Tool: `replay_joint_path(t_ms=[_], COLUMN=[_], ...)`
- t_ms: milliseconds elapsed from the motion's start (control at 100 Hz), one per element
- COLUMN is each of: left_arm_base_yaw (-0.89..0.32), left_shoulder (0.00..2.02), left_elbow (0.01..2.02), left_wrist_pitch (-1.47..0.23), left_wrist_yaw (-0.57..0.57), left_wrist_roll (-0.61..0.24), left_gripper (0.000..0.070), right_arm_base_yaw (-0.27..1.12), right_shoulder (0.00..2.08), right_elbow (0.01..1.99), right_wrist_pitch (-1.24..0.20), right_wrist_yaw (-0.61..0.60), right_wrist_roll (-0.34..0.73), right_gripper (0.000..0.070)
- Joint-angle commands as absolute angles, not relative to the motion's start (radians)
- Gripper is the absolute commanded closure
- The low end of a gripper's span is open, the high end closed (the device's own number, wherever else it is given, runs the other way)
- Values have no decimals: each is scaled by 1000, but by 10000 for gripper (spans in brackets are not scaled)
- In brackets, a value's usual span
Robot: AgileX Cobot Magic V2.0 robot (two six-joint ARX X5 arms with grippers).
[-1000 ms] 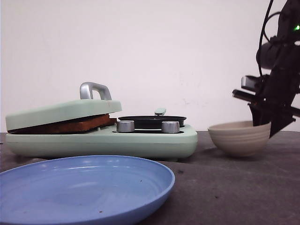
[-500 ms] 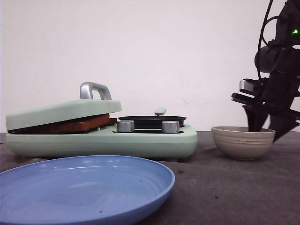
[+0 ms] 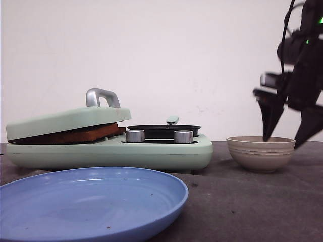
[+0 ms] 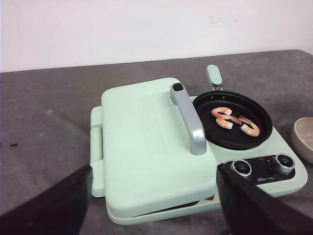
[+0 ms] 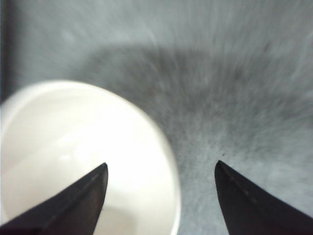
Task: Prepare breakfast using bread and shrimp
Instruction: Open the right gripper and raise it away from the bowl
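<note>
One dark grey table (image 3: pixel 242 201), white wall (image 3: pixel 176 50).

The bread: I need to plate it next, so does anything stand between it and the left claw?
Yes. The closed mint-green lid lies on the bread, of which only a brown edge shows. The open left claw hovers above, empty.

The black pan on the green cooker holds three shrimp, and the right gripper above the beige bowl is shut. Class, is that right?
Not quite. The front view shows the right gripper open, fingers spread over the beige bowl. The black pan does hold three shrimp.
</note>
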State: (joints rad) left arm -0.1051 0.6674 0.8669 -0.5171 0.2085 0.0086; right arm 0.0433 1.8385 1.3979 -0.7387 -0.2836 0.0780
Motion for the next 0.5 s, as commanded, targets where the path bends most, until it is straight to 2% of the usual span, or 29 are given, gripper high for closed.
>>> replay_joint_path(t_ms=[0,490], left_arm_base_yaw=[-105,-105], left_shoulder=[673,673], left_elbow=[878,878], left_wrist_pitch=[-505,-508], left_wrist_yaw=[210,210], left_wrist_roll=[15,15], left_gripper=[271,271], right_arm_base_yaw=[41,44], right_shoulder=[1821,1525], right_elbow=[1414,1414], right_wrist_pitch=[-733,-680], right_wrist_yaw=[-281,-317], right_wrist_roll=[66,72], right_gripper=[271,272])
